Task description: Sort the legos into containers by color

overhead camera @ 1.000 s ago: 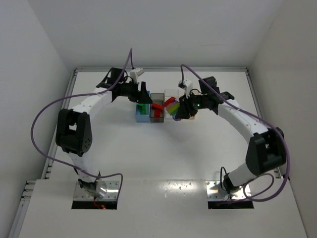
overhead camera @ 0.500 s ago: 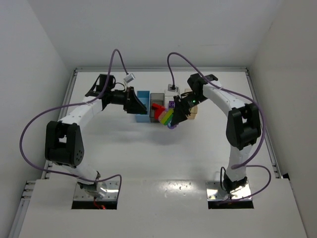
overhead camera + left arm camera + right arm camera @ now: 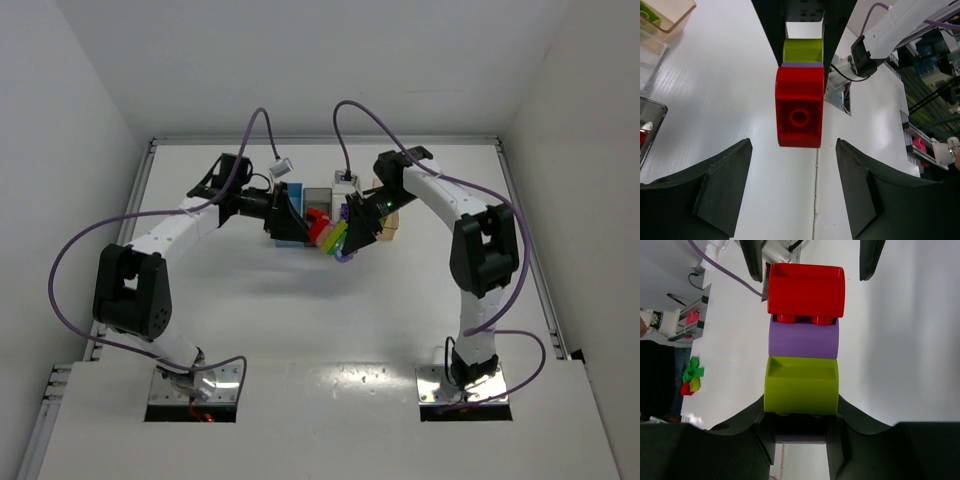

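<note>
My right gripper (image 3: 353, 233) (image 3: 800, 429) is shut on the bottom purple brick of a lego stack (image 3: 335, 237). In the right wrist view the stack reads lime, purple (image 3: 803, 337) and red outward from the fingers. My left gripper (image 3: 297, 219) (image 3: 794, 150) is open and faces the stack's red end (image 3: 799, 112), which hangs just beyond its fingertips, not touching. The blue bin (image 3: 291, 195), dark grey bin (image 3: 318, 197), clear bin (image 3: 346, 187) and pale orange bin (image 3: 387, 222) stand in a row behind the grippers.
The left wrist view shows the orange bin (image 3: 665, 12) with a green piece inside, the clear bin (image 3: 647, 55) and the grey bin's corner (image 3: 647, 125) at its left edge. Purple cables arc over both arms. White walls close the table at the back and sides.
The right gripper has carried the stack a little way towards the left gripper. The left gripper backed off, then moved right up to the stack's red end.
</note>
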Controlling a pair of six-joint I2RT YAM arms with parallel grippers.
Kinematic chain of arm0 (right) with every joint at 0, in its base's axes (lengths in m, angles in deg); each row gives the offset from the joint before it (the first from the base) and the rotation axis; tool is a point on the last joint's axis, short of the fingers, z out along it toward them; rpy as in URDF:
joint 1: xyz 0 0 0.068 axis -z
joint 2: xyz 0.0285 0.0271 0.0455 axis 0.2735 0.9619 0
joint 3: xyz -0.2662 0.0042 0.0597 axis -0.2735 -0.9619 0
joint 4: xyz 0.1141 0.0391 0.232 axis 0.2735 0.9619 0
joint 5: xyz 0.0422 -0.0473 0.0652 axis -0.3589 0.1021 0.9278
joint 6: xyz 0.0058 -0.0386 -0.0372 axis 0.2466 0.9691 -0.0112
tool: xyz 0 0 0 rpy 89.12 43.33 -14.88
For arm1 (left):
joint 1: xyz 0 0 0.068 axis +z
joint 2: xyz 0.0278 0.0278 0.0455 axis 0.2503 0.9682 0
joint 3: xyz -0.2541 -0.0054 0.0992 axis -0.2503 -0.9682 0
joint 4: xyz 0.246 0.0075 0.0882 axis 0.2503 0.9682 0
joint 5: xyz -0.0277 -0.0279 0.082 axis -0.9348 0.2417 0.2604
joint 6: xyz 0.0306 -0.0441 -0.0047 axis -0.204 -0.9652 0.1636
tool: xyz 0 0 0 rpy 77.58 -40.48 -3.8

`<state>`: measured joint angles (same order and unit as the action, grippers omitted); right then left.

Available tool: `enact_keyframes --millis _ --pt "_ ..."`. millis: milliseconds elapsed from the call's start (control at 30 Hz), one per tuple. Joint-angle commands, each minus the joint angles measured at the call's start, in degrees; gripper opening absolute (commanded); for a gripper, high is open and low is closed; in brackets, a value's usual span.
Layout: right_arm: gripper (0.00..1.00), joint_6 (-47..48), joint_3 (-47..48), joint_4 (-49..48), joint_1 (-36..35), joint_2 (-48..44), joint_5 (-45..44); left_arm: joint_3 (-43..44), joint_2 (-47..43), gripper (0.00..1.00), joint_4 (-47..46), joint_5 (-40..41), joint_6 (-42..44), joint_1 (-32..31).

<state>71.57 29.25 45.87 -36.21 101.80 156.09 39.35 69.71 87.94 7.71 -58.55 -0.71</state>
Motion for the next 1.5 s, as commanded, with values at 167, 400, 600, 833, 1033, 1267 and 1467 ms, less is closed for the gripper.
enact_keyframes --millis 167,400,600,833,1033,1267,1467 --pt "0.15 3.3 2.4 3.5 -0.8 0.8 4.3 2.7 -0.7 0.74 1.2 -0.5 4.2 -1.9" --pt "0.17 3.3 2.4 3.5 -1.9 1.3 4.3 3.8 -0.2 0.61 1.2 -0.5 4.7 -1.9" --pt "0.17 3.3 1.9 3.5 -3.0 1.8 3.6 4.3 -0.2 0.51 1.2 -0.5 4.7 -3.1" --pt "0.17 3.3 1.3 3.5 -3.0 1.8 3.6 4.3 -0.2 0.23 1.2 -0.5 4.7 -3.1" --pt "0.10 3.3 -4.9 1.9 -2.3 -2.3 3.1 4.8 -0.2 0.14 1.7 1.4 4.7 -1.1" --pt "0.07 3.3 -13.9 -0.6 -2.3 -9.3 1.3 6.7 -0.2 0.12 0.4 2.7 2.8 1.4" --pt "0.06 1.5 -19.8 -3.7 -0.6 -14.1 -0.5 7.2 -0.2 0.12 -1.4 4.6 1.7 1.4"
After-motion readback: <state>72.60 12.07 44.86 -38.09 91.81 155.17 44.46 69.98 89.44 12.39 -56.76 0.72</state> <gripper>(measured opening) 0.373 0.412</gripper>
